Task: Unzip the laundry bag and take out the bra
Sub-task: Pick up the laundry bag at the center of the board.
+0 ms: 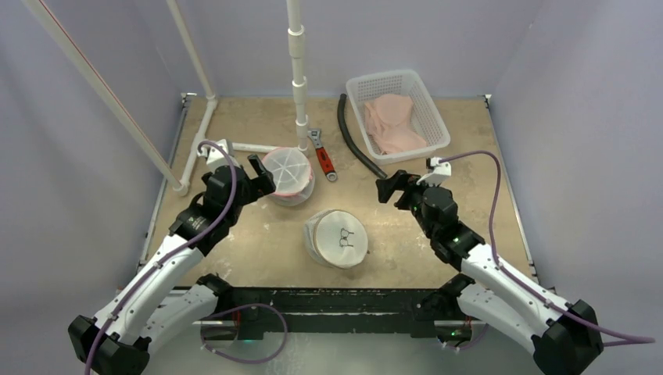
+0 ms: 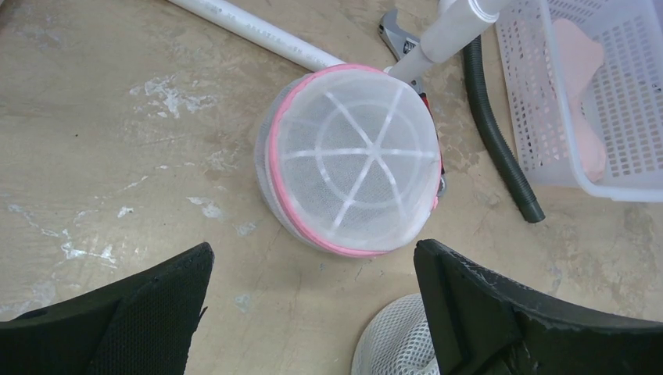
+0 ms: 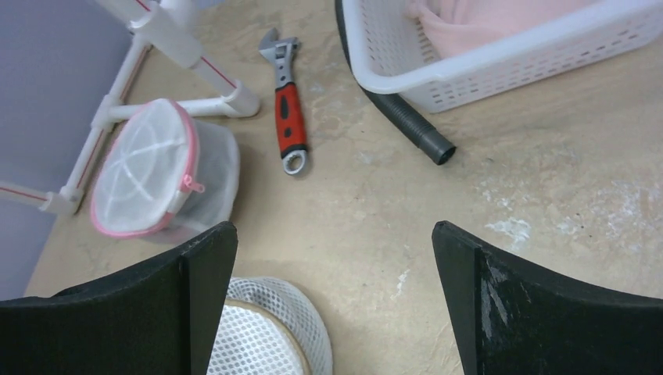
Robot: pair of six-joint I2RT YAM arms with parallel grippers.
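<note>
A round mesh laundry bag with a pink zip rim (image 1: pixel 287 173) (image 2: pixel 352 160) (image 3: pixel 152 173) stands at the left centre of the table, its pink zip pull (image 3: pixel 190 184) on its side. A second, white mesh laundry bag with a beige rim (image 1: pixel 338 238) (image 2: pixel 395 344) (image 3: pixel 262 332) lies near the front centre. No bra shows inside either bag. My left gripper (image 1: pixel 262 175) (image 2: pixel 313 258) is open just left of the pink-rimmed bag, not touching it. My right gripper (image 1: pixel 388 188) (image 3: pixel 335 234) is open over bare table to the right of the white bag.
A white basket (image 1: pixel 432 109) (image 3: pixel 500 70) holding pink fabric stands at the back right. A black hose (image 1: pixel 356 144) (image 3: pixel 410 129) and a red-handled wrench (image 1: pixel 322 158) (image 3: pixel 288 117) lie between it and the bags. A white pipe frame (image 1: pixel 299 78) (image 2: pixel 258 35) rises behind the pink-rimmed bag.
</note>
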